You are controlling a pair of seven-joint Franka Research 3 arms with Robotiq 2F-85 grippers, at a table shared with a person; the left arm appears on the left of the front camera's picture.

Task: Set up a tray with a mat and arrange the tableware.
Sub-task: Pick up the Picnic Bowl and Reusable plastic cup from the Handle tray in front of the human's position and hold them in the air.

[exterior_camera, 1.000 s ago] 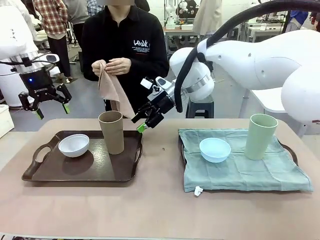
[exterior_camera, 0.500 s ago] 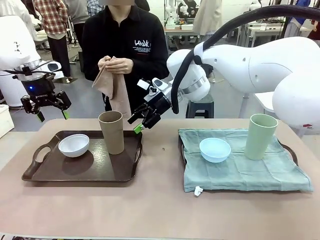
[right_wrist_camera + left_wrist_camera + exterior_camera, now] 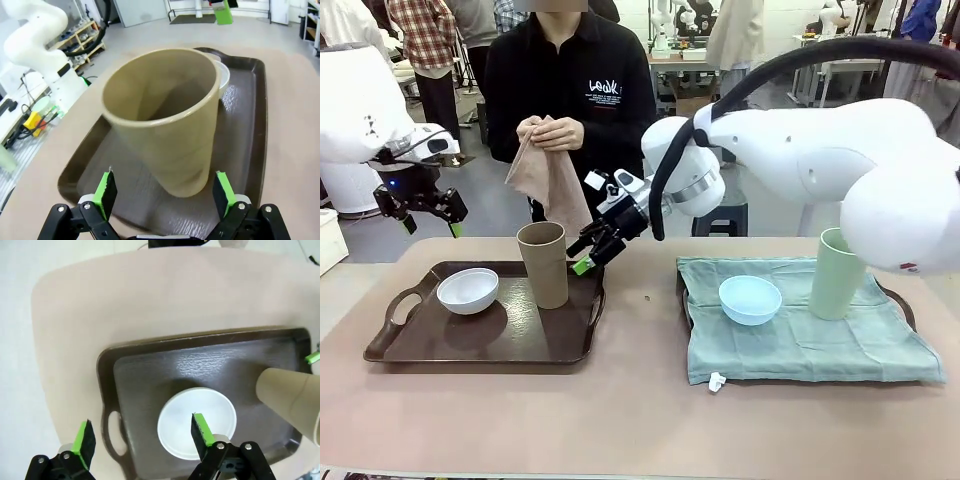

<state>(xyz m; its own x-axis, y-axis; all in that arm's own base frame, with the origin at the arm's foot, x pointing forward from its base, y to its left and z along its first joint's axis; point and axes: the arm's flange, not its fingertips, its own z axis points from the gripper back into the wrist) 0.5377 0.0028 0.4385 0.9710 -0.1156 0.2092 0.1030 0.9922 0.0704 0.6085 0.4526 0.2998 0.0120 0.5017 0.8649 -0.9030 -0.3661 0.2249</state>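
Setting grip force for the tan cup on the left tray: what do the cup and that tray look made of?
Tan cup: likely hard plastic or fibre composite; matte, opaque, thin even rim. Brown tray: probably moulded plastic; grained surface with soft sheen, cut-out handles.

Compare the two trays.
The left tray is bare dark brown; the right tray lies under a blue-green mat. The left tray carries a white bowl and tan cup; the right tray carries a light blue bowl and pale green cup. Both hold one bowl and one upright cup.
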